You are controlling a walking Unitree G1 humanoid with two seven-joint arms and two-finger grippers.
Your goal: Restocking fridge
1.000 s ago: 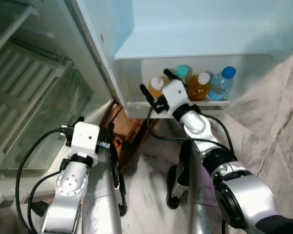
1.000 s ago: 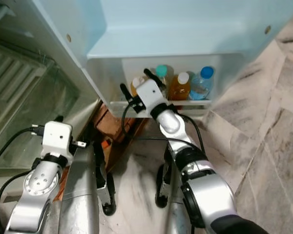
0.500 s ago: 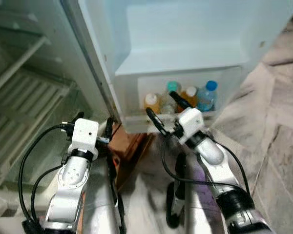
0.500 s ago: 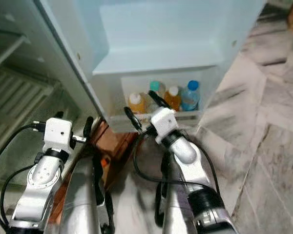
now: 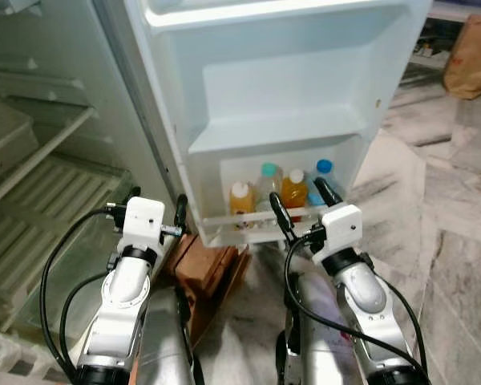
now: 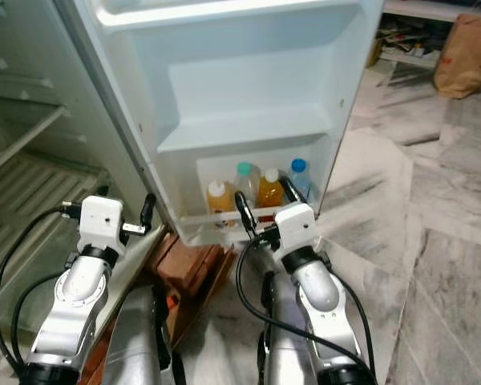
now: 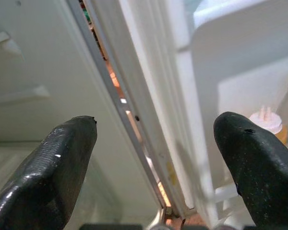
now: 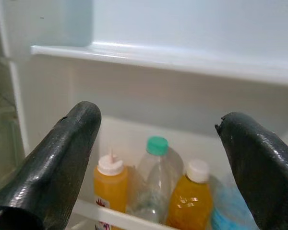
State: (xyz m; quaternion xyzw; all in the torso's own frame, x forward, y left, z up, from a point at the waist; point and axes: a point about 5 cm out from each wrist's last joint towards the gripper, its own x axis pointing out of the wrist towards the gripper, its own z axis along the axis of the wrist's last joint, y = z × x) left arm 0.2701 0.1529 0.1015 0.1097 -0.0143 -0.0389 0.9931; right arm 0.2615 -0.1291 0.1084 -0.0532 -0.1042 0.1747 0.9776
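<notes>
The right gripper (image 5: 303, 208) has drawn back from the white fridge door's bottom shelf (image 5: 256, 226), fingers spread and empty. On that shelf four bottles (image 8: 156, 189) stand upright, caps up. The left gripper (image 7: 153, 143), spread, hangs near the door's hinge edge.

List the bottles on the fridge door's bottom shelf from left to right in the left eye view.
Yellow squeeze bottle → clear bottle with green cap → orange bottle with white cap → bottle with blue cap.
</notes>
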